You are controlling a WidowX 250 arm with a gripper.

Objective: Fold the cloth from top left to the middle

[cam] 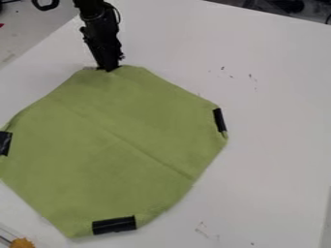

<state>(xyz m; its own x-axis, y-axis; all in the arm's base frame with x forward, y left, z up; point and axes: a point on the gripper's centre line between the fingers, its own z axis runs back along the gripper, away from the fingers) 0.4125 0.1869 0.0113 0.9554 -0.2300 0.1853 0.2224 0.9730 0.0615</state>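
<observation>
Cloth (pixel 107 145) flat on table (pixel 271 145); top edge at the claw (pixel 109 68)

Soft, fairly even light falls on the white table (pixel 275 145), which looks pale and bright. The green cloth (pixel 84 160) is evenly lit, with gentle shading along its crease. The far right background is dim, and the black arm (pixel 101 34) reads mostly as a dark shape.
</observation>
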